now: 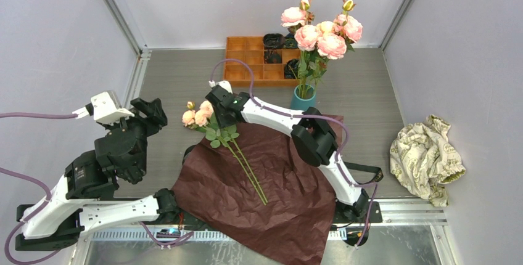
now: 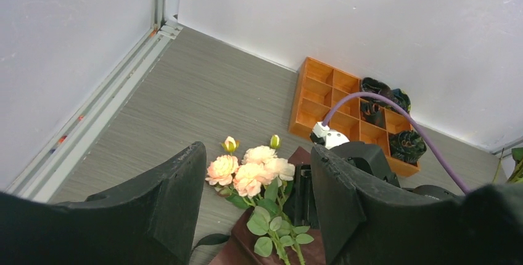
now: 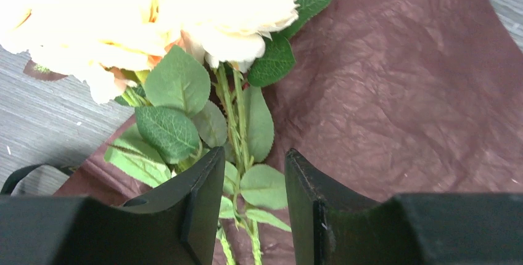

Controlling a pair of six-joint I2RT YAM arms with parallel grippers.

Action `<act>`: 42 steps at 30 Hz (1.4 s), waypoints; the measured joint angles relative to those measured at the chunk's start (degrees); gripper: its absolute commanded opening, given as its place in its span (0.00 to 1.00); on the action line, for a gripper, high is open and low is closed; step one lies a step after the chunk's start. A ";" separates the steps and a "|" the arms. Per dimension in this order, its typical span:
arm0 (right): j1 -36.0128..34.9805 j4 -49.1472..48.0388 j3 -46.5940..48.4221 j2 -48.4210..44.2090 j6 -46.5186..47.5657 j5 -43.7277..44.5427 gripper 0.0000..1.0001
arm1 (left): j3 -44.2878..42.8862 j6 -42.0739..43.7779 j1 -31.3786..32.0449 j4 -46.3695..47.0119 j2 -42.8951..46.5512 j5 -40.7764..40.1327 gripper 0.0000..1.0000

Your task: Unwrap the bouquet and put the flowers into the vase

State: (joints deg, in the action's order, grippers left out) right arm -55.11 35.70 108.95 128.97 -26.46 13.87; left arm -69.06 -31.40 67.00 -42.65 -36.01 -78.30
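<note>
Several pink roses stand in the teal vase near the back of the surface. A few peach roses lie on the flattened dark red paper, blooms past its far left corner. The right hand straddles their stems, fingers apart, not visibly pinching. The left hand hangs spread and empty at the left.

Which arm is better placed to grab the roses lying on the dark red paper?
Right. The right end effector straddles the rose stems on the paper; the left end effector hangs open, off to the side.
</note>
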 measured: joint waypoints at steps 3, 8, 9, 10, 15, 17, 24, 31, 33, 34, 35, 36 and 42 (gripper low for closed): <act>0.00 0.20 1.51 2.05 0.24 -1.07 0.42 | 0.17 -0.11 0.00 -0.50 0.17 -0.24 0.63; 0.28 0.48 3.74 4.90 0.48 -2.60 0.30 | 0.59 -0.13 0.00 -0.90 0.79 -0.76 0.64; 0.39 0.68 4.22 5.40 0.59 -2.75 0.26 | 0.72 -0.13 0.00 -0.96 0.96 -0.81 0.64; 0.50 0.72 4.61 5.86 0.68 -2.93 0.25 | 0.76 -0.13 0.00 -0.98 1.09 -0.83 0.64; 0.96 0.83 5.27 7.13 0.85 -3.28 0.14 | 1.05 -0.13 0.00 -1.14 1.81 -1.27 0.64; 1.03 0.85 5.46 7.15 1.09 -3.23 0.09 | 1.11 -0.13 0.00 -1.20 2.05 -1.40 0.64; 1.18 2.05 6.03 6.45 2.95 -1.14 0.01 | 1.33 -0.13 0.00 -1.42 2.25 -1.64 0.64; 1.20 4.96 4.17 -3.48 6.82 5.68 0.01 | 1.38 -0.11 0.00 -1.33 2.12 -1.60 0.64; 1.20 5.33 3.56 -8.17 8.15 7.96 0.01 | 1.38 -0.07 0.00 -1.31 1.81 -1.60 0.64; 1.20 5.53 3.52 -10.91 8.92 9.20 0.01 | 1.38 0.02 0.00 -1.27 1.60 -1.60 0.64; 1.20 5.51 3.52 -13.18 9.60 10.16 0.01 | 1.38 0.09 0.00 -1.16 1.33 -1.57 0.64; 1.18 5.40 3.52 -15.91 10.49 11.37 0.01 | 1.38 0.13 0.00 -1.01 1.03 -1.55 0.64; 0.57 1.64 2.49 -31.17 17.03 17.44 0.01 | 1.38 0.37 0.00 -0.13 -1.05 -0.72 0.64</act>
State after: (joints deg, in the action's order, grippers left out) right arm -54.54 37.34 111.44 97.80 -9.43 31.31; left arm -67.68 -31.03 67.00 -42.78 -37.06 -79.02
